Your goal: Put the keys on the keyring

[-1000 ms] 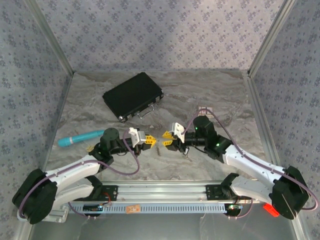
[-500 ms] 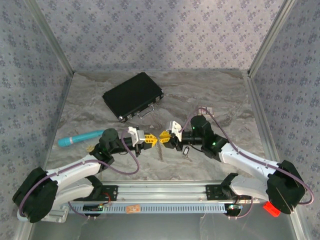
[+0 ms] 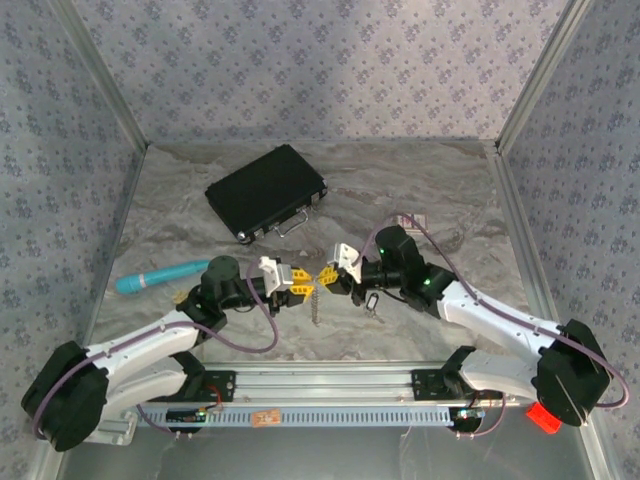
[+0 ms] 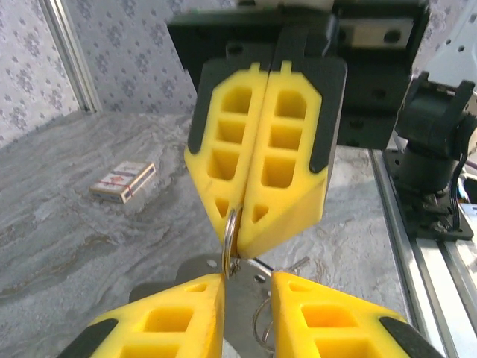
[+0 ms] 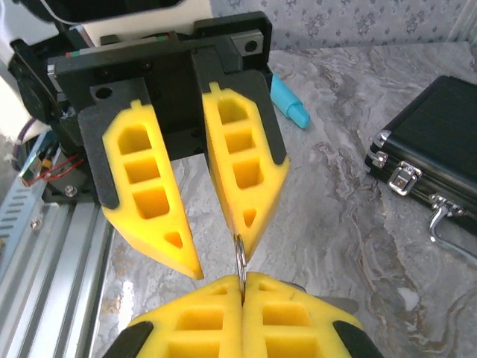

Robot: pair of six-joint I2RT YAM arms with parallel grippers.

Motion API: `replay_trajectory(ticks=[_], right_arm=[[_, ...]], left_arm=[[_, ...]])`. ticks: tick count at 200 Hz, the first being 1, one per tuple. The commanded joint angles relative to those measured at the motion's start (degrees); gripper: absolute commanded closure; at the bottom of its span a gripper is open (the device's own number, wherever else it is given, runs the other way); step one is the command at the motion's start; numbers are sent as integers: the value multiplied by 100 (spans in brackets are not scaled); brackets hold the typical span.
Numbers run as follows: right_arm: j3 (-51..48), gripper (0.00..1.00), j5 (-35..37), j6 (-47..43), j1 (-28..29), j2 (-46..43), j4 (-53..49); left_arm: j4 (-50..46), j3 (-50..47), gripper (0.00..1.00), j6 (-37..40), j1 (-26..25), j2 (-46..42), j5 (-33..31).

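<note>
Table (image 3: pixel 420 180): marble top. Work is happening mid-air over its centre.
Black case (image 3: pixel 266 190): far L, well apart from the work, no part in this.
R gripper (image 5: pixel 242 285): fingers pressed flat together, pinching the keyring (image 5: pixel 241 259) by one edge. Ring stands edge-on betw. the two grippers.
L gripper (image 5: pixel 220 257): jaws parted, modest gap, gripping nothing I can make out. One tip sits just beside the ring's free edge.
Hanging metal strip (image 3: pixel 315 303): dangles from the ring, below both grippers, clear of the table.
Loose metal item (image 3: pixel 372 303): on the table under the R arm, prob. a key. Too small to confirm.

Risks, biggest first:
1. Ring is held by a thin edge only. A push from L could twist it or pop it out, and ring + hanging piece would drop.
2. Ring isn't centred in L's gap. If L closes off-line it knocks the ring sideways instead of clamping it.
3. Tips of both grippers are v. close. Any fwd creep means a finger-to-finger bump that jolts the pinch.
4. Dangling piece may swing and snag L's fingers.
</note>
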Motion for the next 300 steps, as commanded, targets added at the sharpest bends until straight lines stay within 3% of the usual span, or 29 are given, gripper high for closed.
replay_trajectory(ticks=[1, 61, 123, 153, 167, 194, 237, 300], right_arm=[[610, 100, 292, -937, 149, 52, -1395], [1453, 100, 644, -1738, 487, 470, -2632], [1703, 100, 820, -1799, 709, 703, -2731], [1684, 98, 832, -1741, 754, 720, -2714], [1531, 85, 769, -1616, 698, 603, -2523], [828, 78, 174, -976, 259, 109, -1546], [135, 77, -175, -498, 96, -143, -727], [77, 79, -224, -308, 137, -57, -408]], left_arm=[[-967, 408, 78, 619, -47, -157, 109], [-1238, 563, 85, 830, -51, -154, 265], [-1221, 591, 91, 831, -63, -166, 367], [-1123, 565, 100, 814, -63, -179, 348], [-1076, 531, 100, 795, -72, -197, 348], [-903, 422, 100, 718, -79, -234, 365], [-708, 332, 100, 689, -134, -182, 379], [-674, 341, 100, 680, -168, -139, 413]])
